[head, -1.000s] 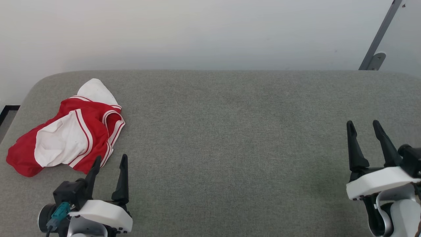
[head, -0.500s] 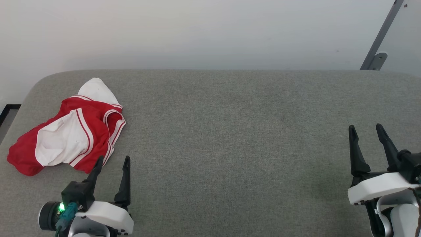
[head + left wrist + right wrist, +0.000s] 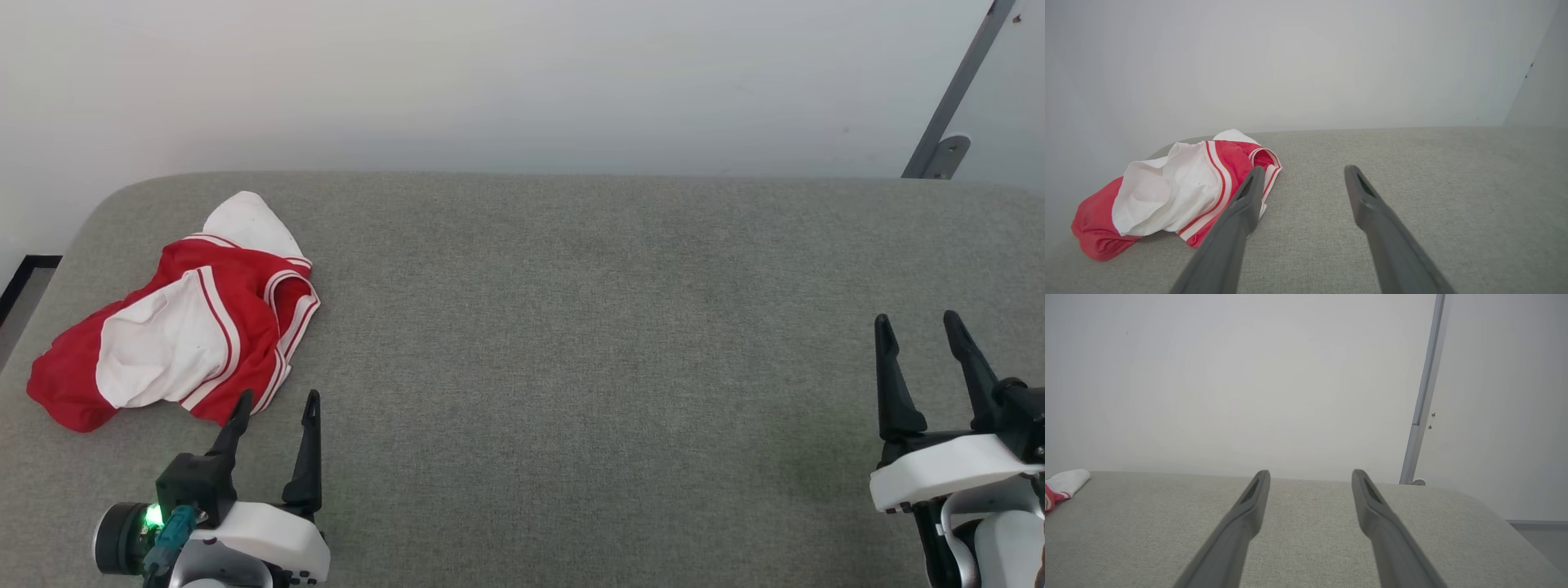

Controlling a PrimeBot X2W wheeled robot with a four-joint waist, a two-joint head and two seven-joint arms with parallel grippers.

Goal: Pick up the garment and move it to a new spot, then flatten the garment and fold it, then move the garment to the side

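The left gripper [image 3: 277, 395] had two long black fingers [image 3: 307, 457], tapering to narrow tips and set on black blocks atop a rounded white shell [image 3: 269, 531]. At the shell's 9 o'clock sat a black barrel [image 3: 113, 539] with a green light [image 3: 152, 515] and a teal plug [image 3: 169, 532]. The right gripper [image 3: 916, 317] had the same black fingers and white shell, with a black knob [image 3: 1020, 408] at its 3 o'clock and a pale forearm [image 3: 1000, 547], edged by a dark band, at 6 o'clock. In the wrist views the fingers looked grey, each with a slot in its inner face near the tip.
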